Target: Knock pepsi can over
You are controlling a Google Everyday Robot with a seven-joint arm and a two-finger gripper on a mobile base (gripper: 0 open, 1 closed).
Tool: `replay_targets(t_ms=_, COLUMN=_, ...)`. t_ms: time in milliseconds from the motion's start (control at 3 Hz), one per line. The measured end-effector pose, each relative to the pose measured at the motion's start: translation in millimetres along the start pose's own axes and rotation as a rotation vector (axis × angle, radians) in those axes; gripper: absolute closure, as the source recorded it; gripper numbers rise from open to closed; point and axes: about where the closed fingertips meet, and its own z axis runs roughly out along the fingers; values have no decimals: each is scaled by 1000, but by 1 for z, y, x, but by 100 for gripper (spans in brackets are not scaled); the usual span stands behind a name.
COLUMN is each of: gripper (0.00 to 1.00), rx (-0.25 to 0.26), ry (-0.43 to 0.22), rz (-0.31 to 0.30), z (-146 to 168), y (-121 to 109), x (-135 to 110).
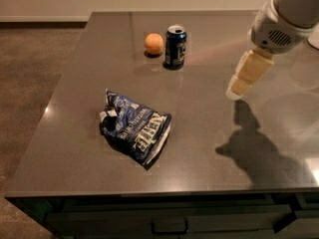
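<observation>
Lightness is the main thing about the pepsi can (175, 46): thin, stiff metal, smooth-sided, probably slick against the polished tabletop (199, 118). It stands upright at the far side, left of centre, with an orange (154, 44) just beside it on its left. A low push would likely slide it rather than tip it, so contact belongs high on its wall, near the silver rim, and no grasp is needed. A shove leftward risks striking the orange, which might prop it up.

The gripper (237, 88) hangs above the tabletop to the right of the can and well apart from it, angled down and to the left from the pale wrist housing at the upper right. How its jaws stand cannot be told. A crumpled chip bag (135, 131) lies nearer, left of centre, off the likely path.
</observation>
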Motion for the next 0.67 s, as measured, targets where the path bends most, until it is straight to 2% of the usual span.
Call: replay_targets(t_ms=667, gripper=0, rx=91, ry=-99, rz=187, z=50, y=-59, x=-38)
